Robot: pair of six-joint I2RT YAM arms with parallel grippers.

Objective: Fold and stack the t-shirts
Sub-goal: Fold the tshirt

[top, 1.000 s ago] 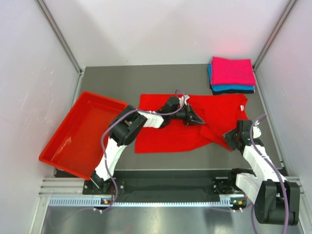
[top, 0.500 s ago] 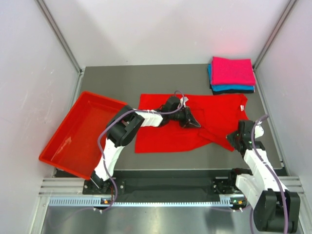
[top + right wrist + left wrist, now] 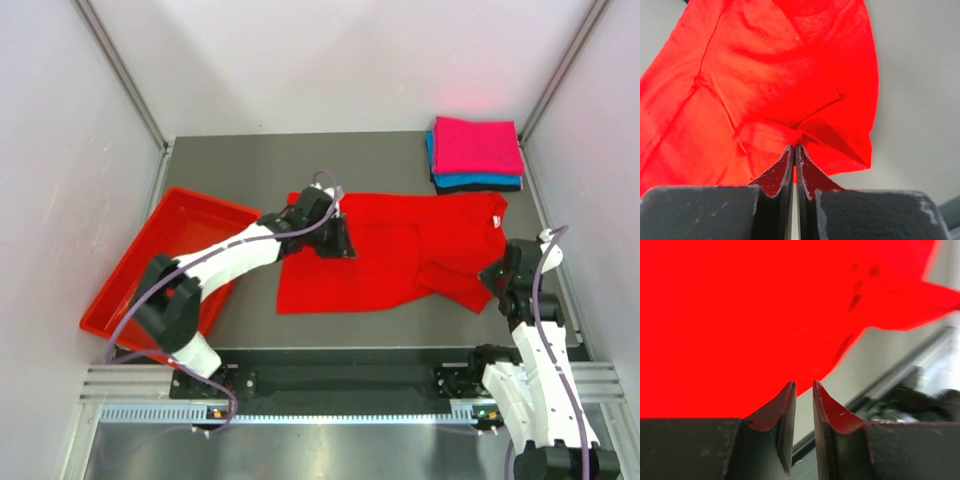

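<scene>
Red t-shirt [image 3: 400,250] lies across the middle of the desk [image 3: 250,170], mostly flat, with a rumpled flap at its near right corner. That is the one being folded. The finished pile sits at the far right corner, well apart: pink t-shirt [image 3: 478,145] on top, blue t-shirt [image 3: 465,181] under it, and a thin dark edge below that which I take for the black one.

My right gripper [image 3: 794,146] is clenched on a pinch of red cloth at that near right corner, where the fabric bunches up at my fingertips. My left gripper [image 3: 804,385] is over the shirt's far left part with its jaws slightly parted and nothing between them, the desk showing through the gap.

So, by my reading, this is the fold in hand, with one side gripped and the other not yet. Next I need the left gripper down on an edge and closed on it, so both sides lift together and the cloth doesn't drag crooked.

Hard to call: whether my right grips sleeve or hem. The left wrist view is a red blur, no seams. From above, my left gripper hides the cloth beneath it. The tray [image 3: 170,262] sits off to the left.
</scene>
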